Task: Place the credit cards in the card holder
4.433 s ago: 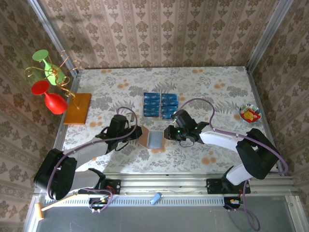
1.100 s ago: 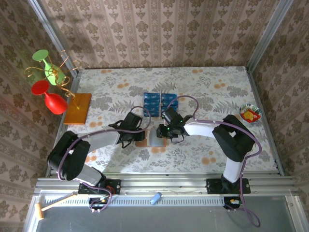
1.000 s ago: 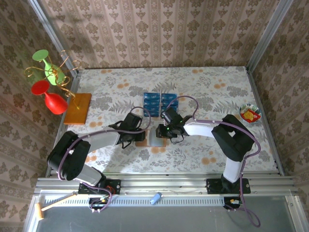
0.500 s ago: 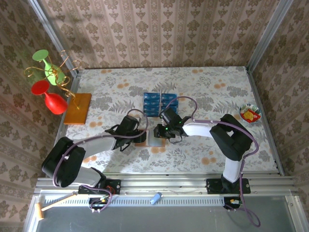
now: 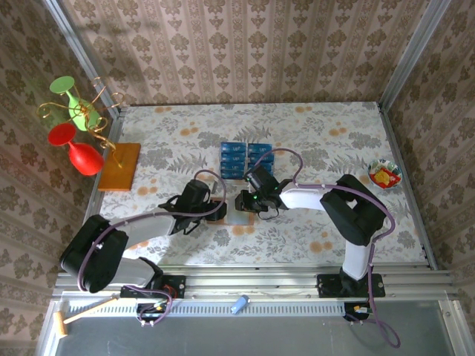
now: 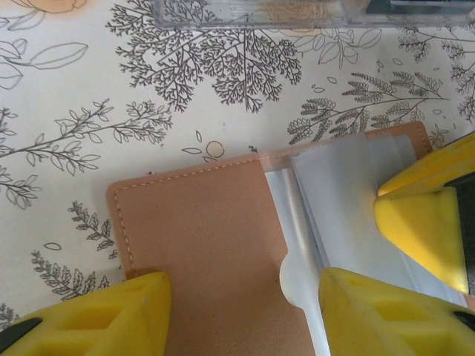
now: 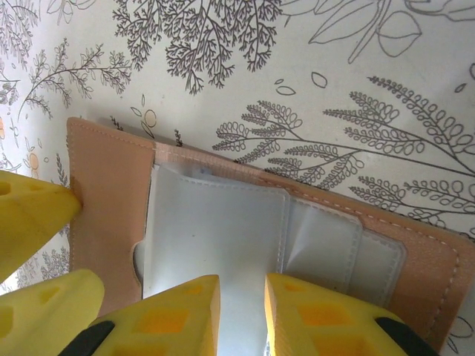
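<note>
1. left gripper (image 6: pixel 241 315) — jaws wide apart. Its yellow fingers (image 6: pixel 96 315) straddle the near part of the holder (image 6: pixel 200 245), one tip over a corner of the tan leather flap and the other over the grey pockets. Whether they press down cannot be told.
2. right gripper (image 7: pixel 240 285) — jaws nearly together with a narrow slit between them. They sit low over the holder's grey pocket, with nothing visibly clamped. In the left wrist view, one of its fingers rests against the pocket side of the holder.
3. holder — open and flat on the tabletop (image 5: pixel 334 133), directly between the two grippers. It is tan stitched leather with grey translucent pockets and a rounded notch in one pocket edge.
4. cards (image 5: pixel 232 159) — blue, in two columns side by side. They lie just beyond the holder toward the back wall, apart from it.
5. arms — both reach in from the near edge and converge on the holder.
6. board (image 5: pixel 119 166) — orange-brown and flat, well left of the holder at the tabletop's edge.
7. goblets (image 5: pixel 82 152) — one red and one green, on a gold wire stand (image 5: pixel 100 119), farther left of the holder and beyond the board.
8. bowl (image 5: pixel 384 175) — small, with red and yellow contents, well right of the holder.
9. blue object (image 5: pixel 239 303) — small, on the rail (image 5: pixel 297 293) nearer than the holder.
</note>
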`<state>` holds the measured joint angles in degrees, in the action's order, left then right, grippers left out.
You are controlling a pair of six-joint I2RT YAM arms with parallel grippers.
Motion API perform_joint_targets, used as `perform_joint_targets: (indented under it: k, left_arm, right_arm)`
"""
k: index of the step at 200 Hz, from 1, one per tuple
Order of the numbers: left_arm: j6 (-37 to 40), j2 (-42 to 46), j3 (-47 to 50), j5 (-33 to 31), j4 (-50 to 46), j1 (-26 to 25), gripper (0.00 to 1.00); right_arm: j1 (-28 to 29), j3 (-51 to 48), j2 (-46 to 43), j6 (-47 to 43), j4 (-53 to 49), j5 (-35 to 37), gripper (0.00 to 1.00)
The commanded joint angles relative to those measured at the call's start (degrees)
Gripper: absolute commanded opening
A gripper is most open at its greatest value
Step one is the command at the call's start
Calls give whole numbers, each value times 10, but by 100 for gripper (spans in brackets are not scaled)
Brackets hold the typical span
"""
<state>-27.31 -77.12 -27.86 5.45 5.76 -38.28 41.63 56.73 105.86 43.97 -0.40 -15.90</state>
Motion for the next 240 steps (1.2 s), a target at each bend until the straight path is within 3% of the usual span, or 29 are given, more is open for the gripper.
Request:
perform_joint_targets:
  k: [1, 67, 163, 240]
  left_arm:
    - [13, 1, 8, 20, 21, -5, 57]
    - [32, -29, 2, 20, 25, -18, 58]
    - [68, -80, -32, -51, -34, -57, 56]
    - [68, -101, -39, -70, -43, -71, 53]
  right_arm:
    - [5, -6, 13, 12, 0, -9, 25]
    - [6, -7, 13, 16, 1, -8, 25]
    - [5, -2, 1, 17, -5, -10, 26]
    - [-22, -31, -60, 22, -11, 3, 39]
